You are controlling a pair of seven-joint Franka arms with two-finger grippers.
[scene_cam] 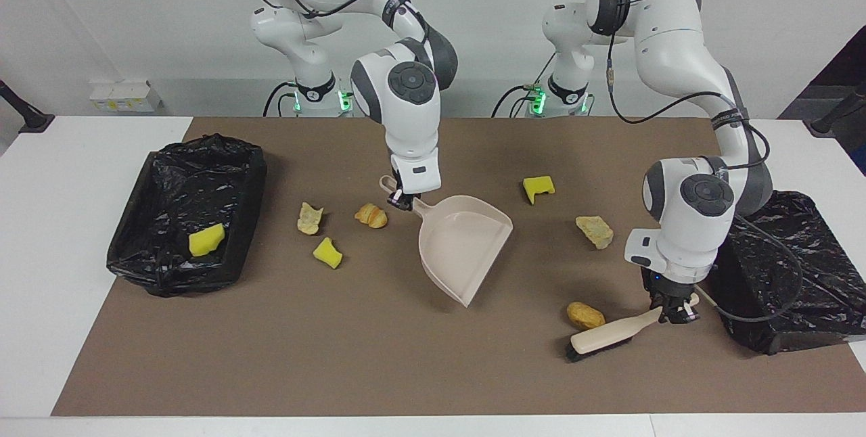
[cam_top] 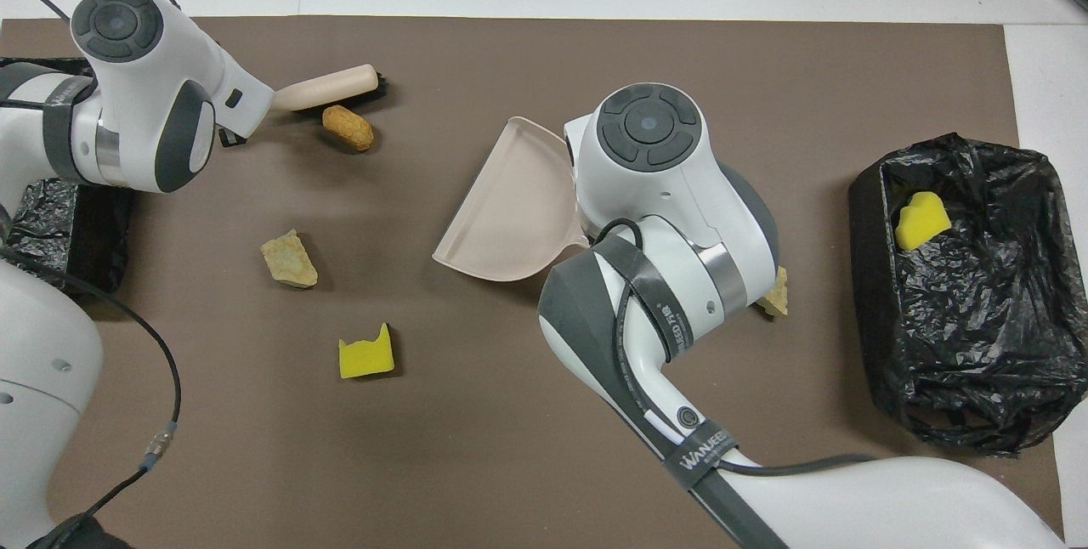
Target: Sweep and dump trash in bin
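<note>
- Beige dustpan (scene_cam: 467, 244) is gripped at its handle by the right tool (scene_cam: 400, 201), its mouth turned away from the robots to receive sweepings;
- beige brush (scene_cam: 612, 335) is clenched by the left tool (scene_cam: 673, 312), bristles down beside an orange lump (scene_cam: 585, 315);
- trash (scene_cam: 327, 252) is scattered on the table (scene_cam: 379, 356); one yellow chunk (scene_cam: 206, 239) lies in the bin (scene_cam: 162, 180).

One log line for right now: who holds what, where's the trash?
left pincer: shut on brush handle | right pincer: shut on dustpan handle | trash: one sponge chunk in bin, six pieces on mat
</note>
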